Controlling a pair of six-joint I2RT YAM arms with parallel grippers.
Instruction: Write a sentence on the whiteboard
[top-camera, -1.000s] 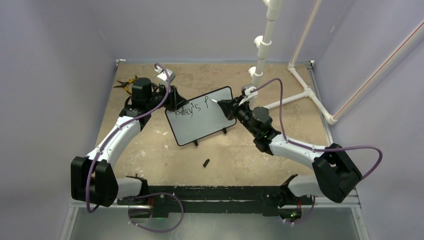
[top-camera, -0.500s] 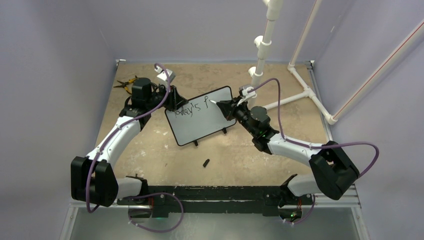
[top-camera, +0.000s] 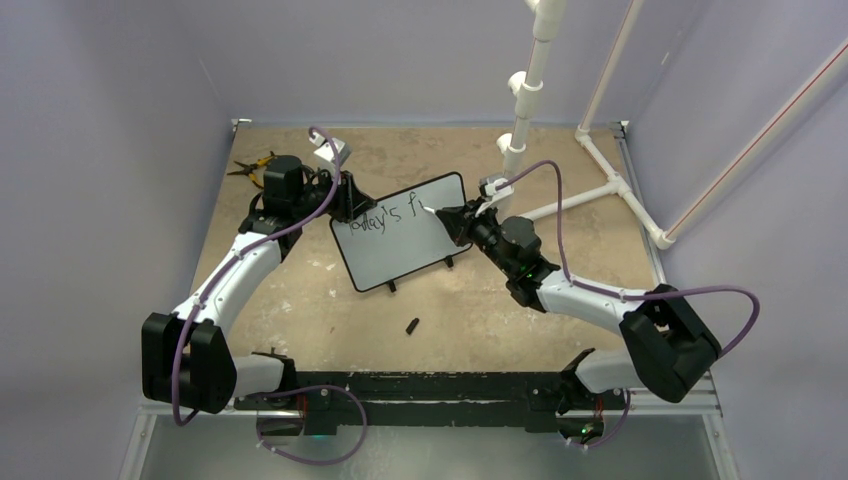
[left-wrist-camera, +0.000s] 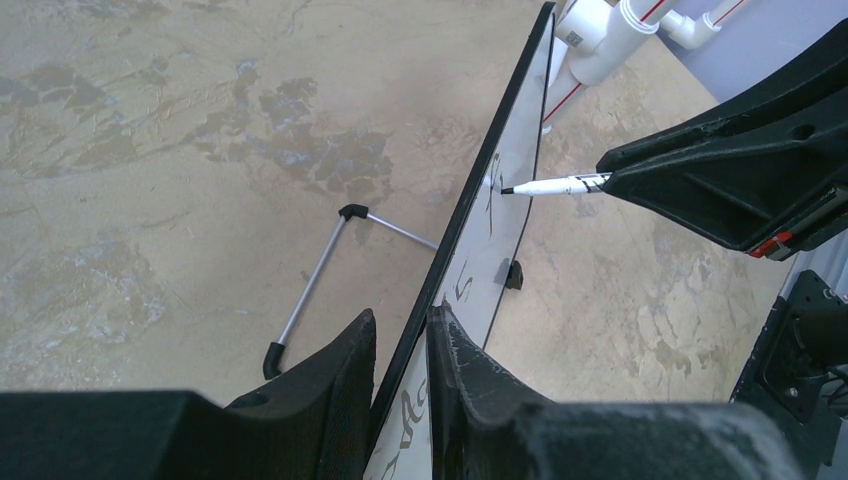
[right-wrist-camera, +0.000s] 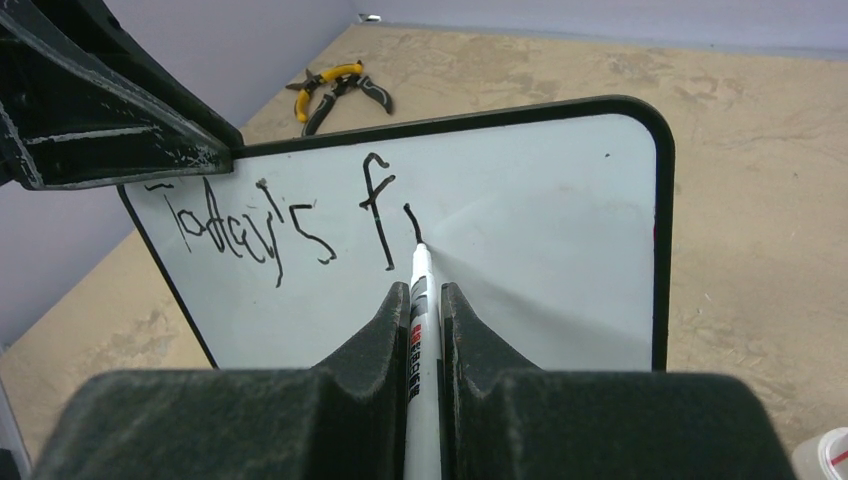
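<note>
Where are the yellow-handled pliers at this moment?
In the top view, the pliers lie on the table near its far left corner, just beyond the left gripper, which clamps the top edge of the whiteboard near its left corner.

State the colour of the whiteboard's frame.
Black. The whiteboard's frame shows best in the right wrist view.

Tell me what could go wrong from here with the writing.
The left gripper pinches the whiteboard by one edge only, so the marker pressing on it might tip or twist it. The right gripper holds the marker between narrow fingertips; under pressure it might slide back and leave faint strokes.
</note>
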